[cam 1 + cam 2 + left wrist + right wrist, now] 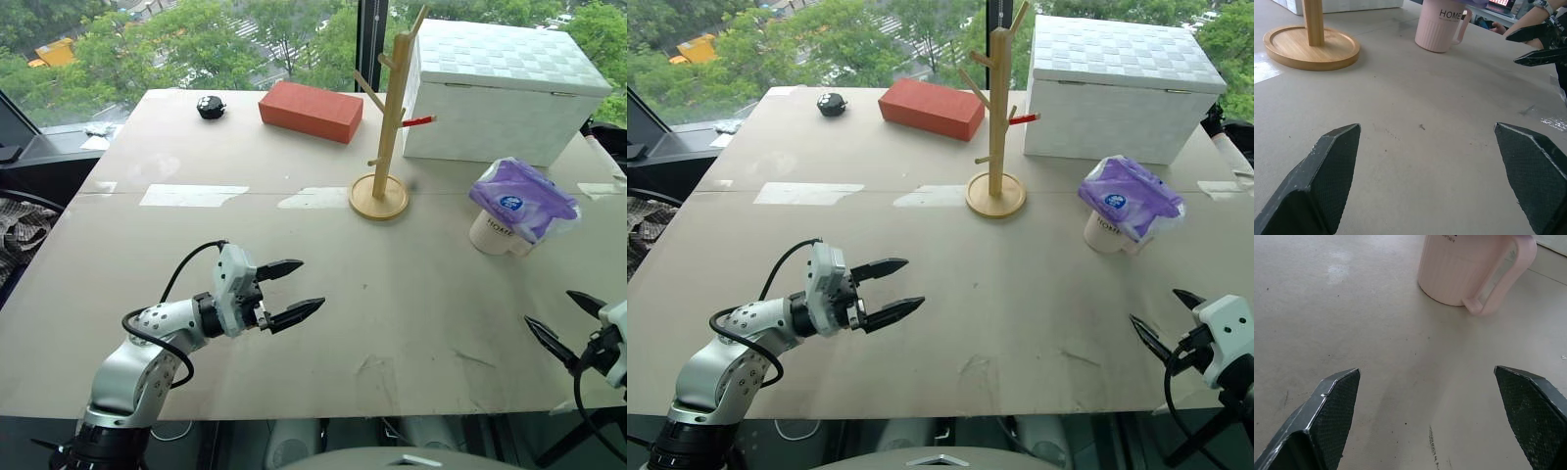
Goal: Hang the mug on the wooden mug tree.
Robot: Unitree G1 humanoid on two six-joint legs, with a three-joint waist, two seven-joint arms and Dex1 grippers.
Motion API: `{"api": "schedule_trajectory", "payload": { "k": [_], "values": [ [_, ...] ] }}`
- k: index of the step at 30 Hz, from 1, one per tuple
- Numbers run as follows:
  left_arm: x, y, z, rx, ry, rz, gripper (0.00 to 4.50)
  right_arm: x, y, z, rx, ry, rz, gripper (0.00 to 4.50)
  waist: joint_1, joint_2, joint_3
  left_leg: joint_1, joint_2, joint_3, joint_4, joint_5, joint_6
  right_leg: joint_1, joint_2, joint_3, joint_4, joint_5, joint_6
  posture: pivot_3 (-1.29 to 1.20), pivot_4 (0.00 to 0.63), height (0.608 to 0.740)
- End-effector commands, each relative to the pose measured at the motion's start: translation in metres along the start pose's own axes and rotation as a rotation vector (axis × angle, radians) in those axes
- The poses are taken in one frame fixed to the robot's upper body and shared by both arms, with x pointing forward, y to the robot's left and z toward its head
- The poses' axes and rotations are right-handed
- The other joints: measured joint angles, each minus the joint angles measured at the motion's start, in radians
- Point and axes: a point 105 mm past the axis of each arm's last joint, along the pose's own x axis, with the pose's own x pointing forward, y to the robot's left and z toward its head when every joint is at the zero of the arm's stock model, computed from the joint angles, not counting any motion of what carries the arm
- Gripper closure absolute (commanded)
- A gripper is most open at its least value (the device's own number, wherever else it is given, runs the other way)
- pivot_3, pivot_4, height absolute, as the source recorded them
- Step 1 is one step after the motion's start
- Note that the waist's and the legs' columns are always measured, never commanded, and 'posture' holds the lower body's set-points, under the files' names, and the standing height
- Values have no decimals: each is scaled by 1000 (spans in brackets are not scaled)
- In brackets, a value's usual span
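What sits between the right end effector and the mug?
Nothing: bare table separates the open right end effector from the mug, clearest in the right wrist view.

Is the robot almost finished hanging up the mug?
Not yet; nothing looks done. The mug stands on the table, a purple packet lying on top of it, apart from the mug tree, whose pegs hold no mug. Both hands, left and right, are open and hold nothing. Still to do: clear the packet, grab the mug, hook it on a peg.
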Motion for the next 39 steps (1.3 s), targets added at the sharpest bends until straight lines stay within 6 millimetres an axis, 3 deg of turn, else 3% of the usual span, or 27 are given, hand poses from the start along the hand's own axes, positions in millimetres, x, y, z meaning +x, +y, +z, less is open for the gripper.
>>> {"api": "schedule_trajectory", "payload": {
  "k": [1, 8, 15, 23, 32, 35, 39],
  "values": [
    [2, -2, 15, 46, -38, -27, 0, 1, -9, 21, -128, -50, -35, 63, 0, 0, 0, 0, 0, 0, 0, 0, 0, 0, 0, 0, 0, 0, 0, 0, 150, 740],
    [28, 2, 53, 108, -181, -109, 0, 5, -13, 81, -419, -141, -52, 63, 2, 0, 0, 0, -2, -1, 2, 0, 0, 1, 1, -1, 0, 0, 0, 0, 150, 740],
    [26, -13, 58, 134, -187, -245, 0, 12, 3, 123, -696, -166, -22, 63, -3, 1, 0, -1, -3, -1, 1, 0, 0, 1, 4, 1, 0, 0, 0, 0, 150, 740],
    [20, -23, 60, 112, -192, -328, 0, 34, -2, 131, -887, -94, -76, 63, 0, 0, 1, -1, -2, -2, 2, 0, 0, 1, 3, 1, 0, 0, 1, 0, 150, 740],
    [19, -25, 61, 124, -205, -274, 0, 69, -22, 122, -921, -8, -106, 63, -1, -1, 1, -1, -3, -1, 2, 0, 0, 1, 4, 2, 0, 0, 0, 0, 150, 740],
    [18, -25, 60, 127, -203, -263, 0, 73, -23, 119, -913, 8, -91, 761, 0, -1, 1, -2, -3, -2, 2, 0, 0, 1, 4, 1, 0, 0, 0, 0, 150, 740],
    [15, -25, 60, 126, -207, -244, 0, 74, -22, 127, -880, -20, -90, 2648, -1, -1, 1, -1, -3, -1, 2, 0, 0, 1, 4, 2, 0, 0, 0, 0, 150, 740]
  ]
}}
